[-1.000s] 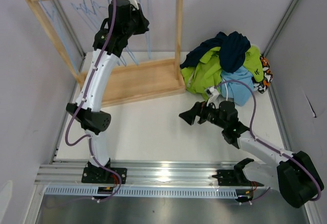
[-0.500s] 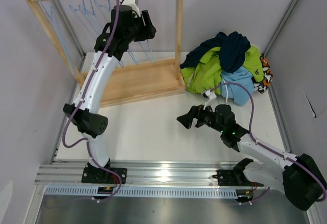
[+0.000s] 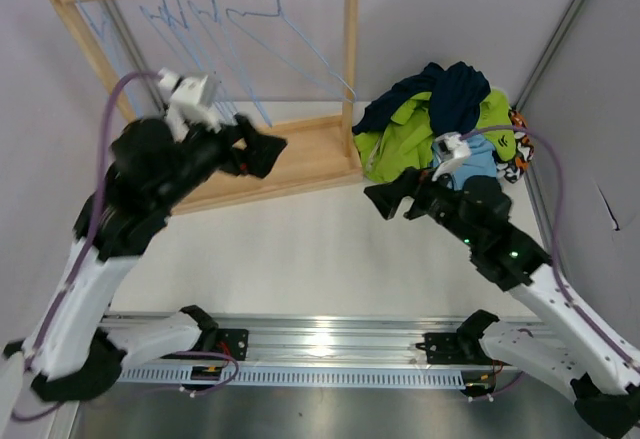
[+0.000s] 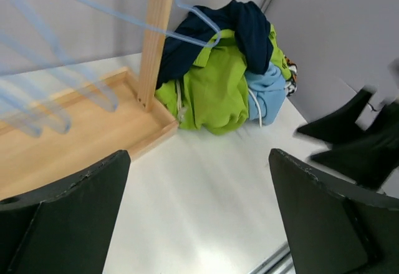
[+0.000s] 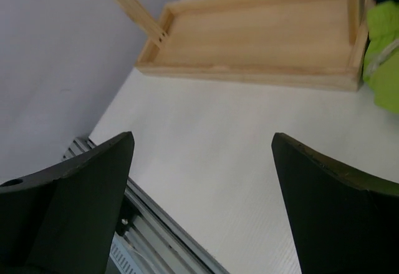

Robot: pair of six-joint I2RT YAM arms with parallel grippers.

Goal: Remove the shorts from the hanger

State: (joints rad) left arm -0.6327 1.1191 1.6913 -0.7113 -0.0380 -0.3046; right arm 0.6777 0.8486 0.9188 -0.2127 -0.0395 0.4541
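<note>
The shorts lie in a heap on the table right of the wooden rack: dark navy on top, lime green and light blue below, a patterned pair at the far right edge. Several bare light blue hangers hang on the rack's rail. My left gripper hovers open and empty in front of the rack base. In the left wrist view the left gripper faces the shorts. My right gripper is open and empty, just in front of the heap. The right gripper points nearly level across the table.
The rack's tray-like base and upright post stand at the back left. Grey walls close in on the left, back and right. A metal rail runs along the near edge. The right arm's fingers show in the left wrist view.
My left gripper has opened and moved from the rail at the hangers to in front of the rack base. My right gripper has risen in front of the heap.
</note>
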